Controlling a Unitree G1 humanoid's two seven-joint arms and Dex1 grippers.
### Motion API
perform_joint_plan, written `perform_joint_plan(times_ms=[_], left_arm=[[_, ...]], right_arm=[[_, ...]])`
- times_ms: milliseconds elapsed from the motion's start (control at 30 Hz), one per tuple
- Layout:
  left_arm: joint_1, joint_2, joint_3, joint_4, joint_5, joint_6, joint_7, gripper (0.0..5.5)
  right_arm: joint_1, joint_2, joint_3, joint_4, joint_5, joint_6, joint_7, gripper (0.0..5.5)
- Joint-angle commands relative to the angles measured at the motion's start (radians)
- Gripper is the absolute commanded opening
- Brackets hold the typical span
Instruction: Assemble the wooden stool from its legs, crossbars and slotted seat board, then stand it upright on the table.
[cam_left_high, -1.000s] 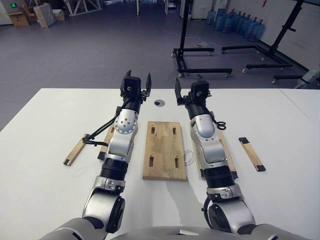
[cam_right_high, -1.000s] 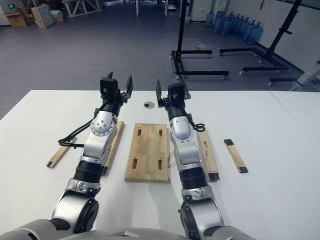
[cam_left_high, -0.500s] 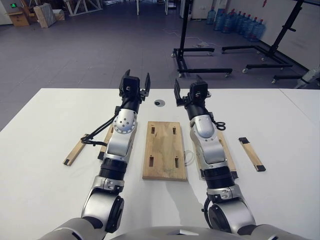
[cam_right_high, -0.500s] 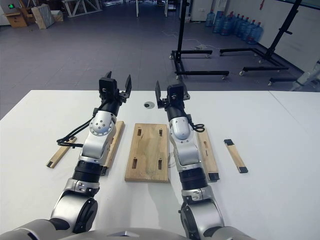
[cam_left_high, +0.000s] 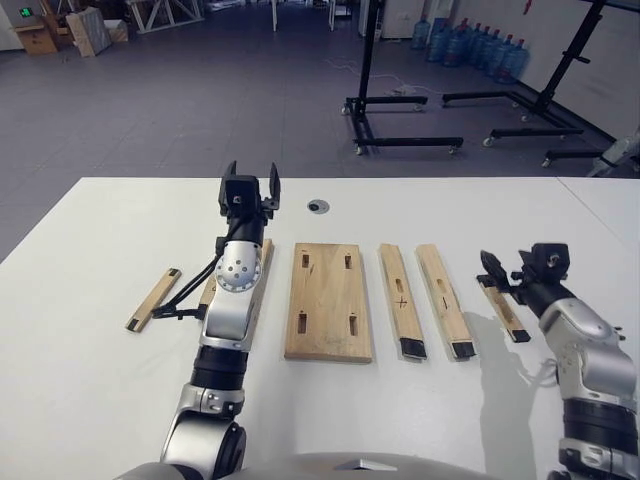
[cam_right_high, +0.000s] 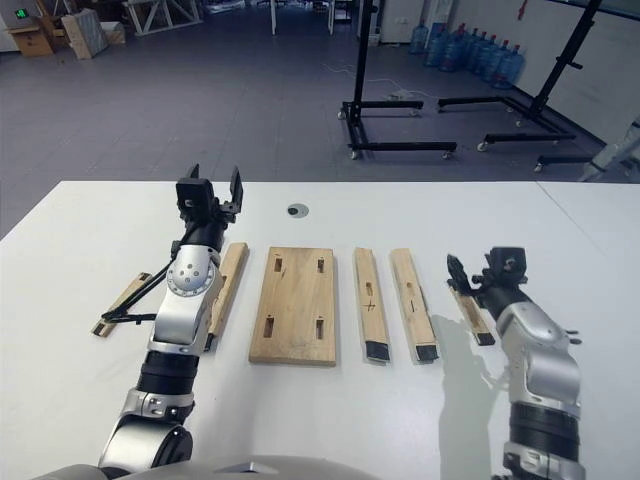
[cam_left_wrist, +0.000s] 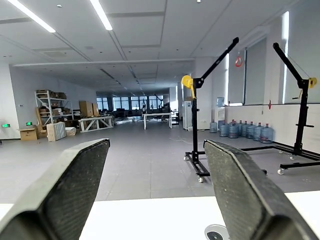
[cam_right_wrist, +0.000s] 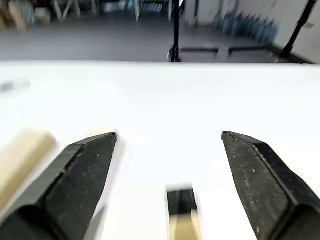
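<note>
**Stage:** opening of the assembly. Nothing joined; all parts flat and separate on the tabletop (cam_left_high: 100, 220). First pick still to come, judging by where the right arm sits.

**Parts**
- Seat board (cam_left_high: 329, 300): flat at centre, 4 slots facing up.
- Inner right leg (cam_left_high: 396, 298) and outer right leg (cam_left_high: 443, 298): side by side just right of the board, close but not touching, dark ends toward the robot.
- Two left legs: just left of the board, partly hidden under the left forearm.
- Left crossbar (cam_left_high: 153, 298): short, angled, farther left, apart from the rest.
- Right crossbar (cam_left_high: 503, 310): short, farthest right, near the outer right leg but clear of it.

**Grippers**
- Left gripper (cam_left_high: 250, 187): raised past the far ends of the left legs, not far from the grommet hole (cam_left_high: 319, 206). Fingers (cam_left_wrist: 65, 190) spread wide, holding nothing.
- Right gripper (cam_right_high: 467, 277): low over the far end of the right crossbar. Fingers (cam_right_wrist: 85, 165) spread wide, with the bar's dark end in the gap between them. No contact visible; empty.

**Next move, as judged:** lower the right gripper, straddle the crossbar across its narrow width, and close on it.
- Calls for square alignment with the bar, as a thin piece lying flat offers little edge to catch.
- Risks fingertips striking the tabletop or skidding the bar aside.
- Probably leads to seating the crossbar in a leg slot, with the left gripper steadying that leg.
</note>
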Motion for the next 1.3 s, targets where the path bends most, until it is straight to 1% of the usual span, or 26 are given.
perform_joint_plan(times_ms=[33,200,300,400,500,533,567,633,733,800,833,867,967,1033,1067,1133,1200,1233,1300], left_arm=[[0.035,-0.028,-0.016,-0.026,0.015,0.022,0.028,3.45],[0.054,-0.042,-0.031,-0.041,0.018,0.025,0.045,3.45],[0.068,-0.045,-0.046,-0.04,0.016,0.039,0.041,3.45],[0.073,-0.044,-0.063,-0.053,0.012,0.049,0.04,3.48],[0.075,-0.039,-0.063,-0.059,0.006,0.053,0.047,3.48],[0.074,-0.039,-0.064,-0.058,0.005,0.053,0.048,3.48],[0.073,-0.039,-0.064,-0.057,0.005,0.052,0.051,3.48],[0.067,-0.038,-0.062,-0.05,0.003,0.047,0.054,3.48],[0.058,-0.037,-0.057,-0.041,-0.001,0.042,0.057,3.48],[0.055,-0.033,-0.056,-0.037,-0.002,0.041,0.058,3.48],[0.053,-0.031,-0.054,-0.034,-0.003,0.043,0.058,3.48],[0.05,-0.029,-0.052,-0.03,-0.006,0.043,0.056,3.48],[0.035,-0.015,-0.045,-0.009,-0.009,0.045,0.046,3.48],[0.016,-0.003,-0.027,0.004,-0.038,0.047,0.019,3.48],[0.004,-0.005,-0.003,0.008,-0.092,0.053,-0.014,3.48],[-0.01,-0.024,0.06,-0.008,-0.289,0.083,-0.139,3.48],[-0.02,-0.035,0.145,-0.056,-0.608,0.206,-0.315,3.48],[-0.025,-0.022,0.179,-0.065,-0.737,0.286,-0.382,3.48],[-0.024,0.013,0.211,-0.066,-0.904,0.414,-0.474,3.48]], right_arm=[[0.028,-0.059,0.014,0.04,0.008,0.068,0.05,3.85],[0.062,-0.098,0.044,0.097,-0.02,0.144,0.052,3.85],[0.117,-0.147,0.148,0.091,-0.046,0.258,0.113,3.85],[0.137,-0.162,0.169,0.061,-0.029,0.389,0.104,3.33],[0.127,-0.169,0.173,0.04,-0.012,0.473,0.096,2.78],[0.124,-0.169,0.177,0.037,-0.008,0.501,0.091,2.52],[0.117,-0.156,0.164,0.037,0.007,0.539,0.078,2.39],[0.122,-0.15,0.181,0.026,0.008,0.569,0.067,1.97],[0.11,-0.142,0.188,0.022,0.003,0.589,0.042,1.5],[0.087,-0.113,0.168,0.012,0.01,0.602,0.007,1.27],[0.078,-0.097,0.159,0.003,0.014,0.61,-0.008,1.27],[0.071,-0.086,0.16,-0.008,0.011,0.596,-0.022,1.27],[0.023,-0.054,0.177,-0.016,-0.063,0.434,-0.112,1.27],[-0.063,-0.034,0.208,-0.015,-0.141,0.224,-0.18,1.27],[-0.119,-0.018,0.229,-0.021,-0.17,0.116,-0.202,1.27],[-0.234,0.029,0.281,-0.035,-0.199,-0.048,-0.206,1.27],[-0.335,0.103,0.392,-0.064,-0.218,-0.191,-0.155,1.27],[-0.358,0.147,0.45,-0.066,-0.217,-0.24,-0.124,1.27],[-0.355,0.199,0.556,-0.06,-0.229,-0.316,-0.062,1.27]])
